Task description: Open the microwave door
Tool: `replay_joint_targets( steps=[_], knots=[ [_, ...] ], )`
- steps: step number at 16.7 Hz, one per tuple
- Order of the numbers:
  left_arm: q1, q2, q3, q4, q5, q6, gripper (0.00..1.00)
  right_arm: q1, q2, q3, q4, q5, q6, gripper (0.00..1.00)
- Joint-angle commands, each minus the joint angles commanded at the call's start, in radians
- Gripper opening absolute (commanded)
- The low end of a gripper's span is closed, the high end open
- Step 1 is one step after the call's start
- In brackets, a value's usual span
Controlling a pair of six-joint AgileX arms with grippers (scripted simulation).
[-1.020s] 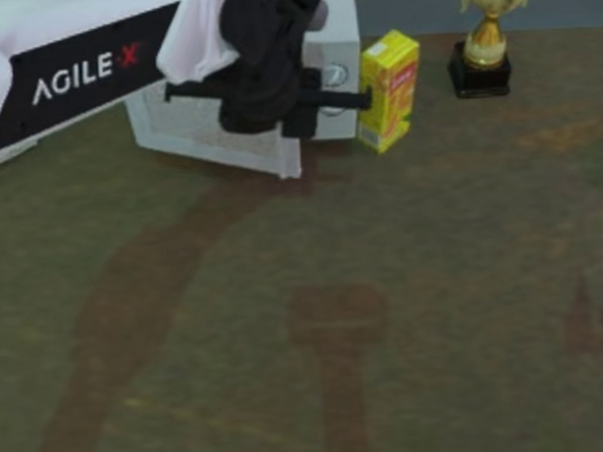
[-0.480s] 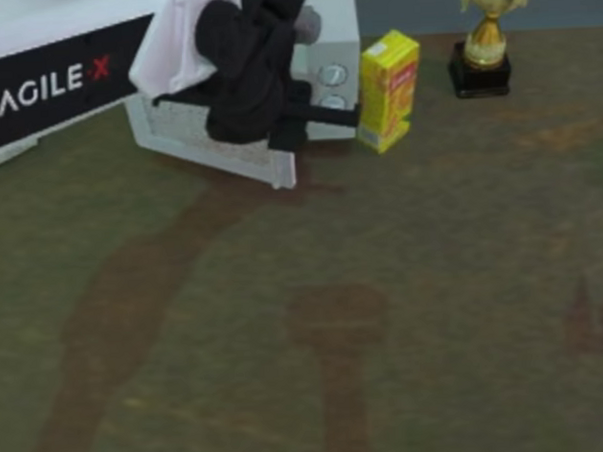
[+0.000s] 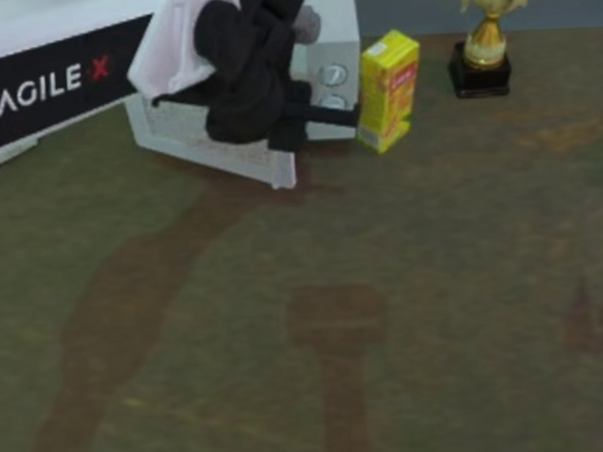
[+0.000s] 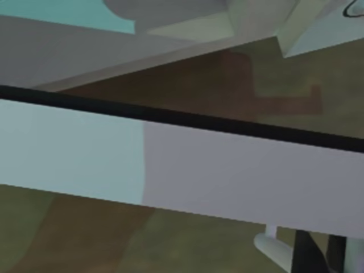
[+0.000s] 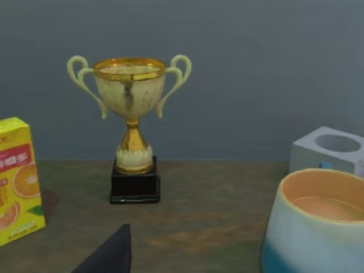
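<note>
Top view: "AGILE X" marks the left arm [image 3: 55, 82]; its hand's [image 3: 288, 136] grip cannot be told.

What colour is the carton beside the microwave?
Yellow, with orange fruit pictures and a red label; the carton shows best in the right wrist view.

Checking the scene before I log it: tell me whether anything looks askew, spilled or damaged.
Nothing spilled or broken. The microwave door stands swung out at an angle from the microwave, which fits the task. The left gripper is by its free edge. The yellow carton and trophy stand upright.
</note>
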Motion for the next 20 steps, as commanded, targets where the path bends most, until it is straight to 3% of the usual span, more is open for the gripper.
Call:
replay_joint_targets(
  steps=[13, 20],
  knots=[
    [0.000, 0.000, 0.000, 0.000, 0.000, 0.000, 0.00, 0.000, 0.000, 0.000, 0.000, 0.000, 0.000, 1.00],
    [0.019, -0.059, -0.095, 0.032, 0.052, 0.092, 0.00, 0.000, 0.000, 0.000, 0.000, 0.000, 0.000, 1.00]
  ],
)
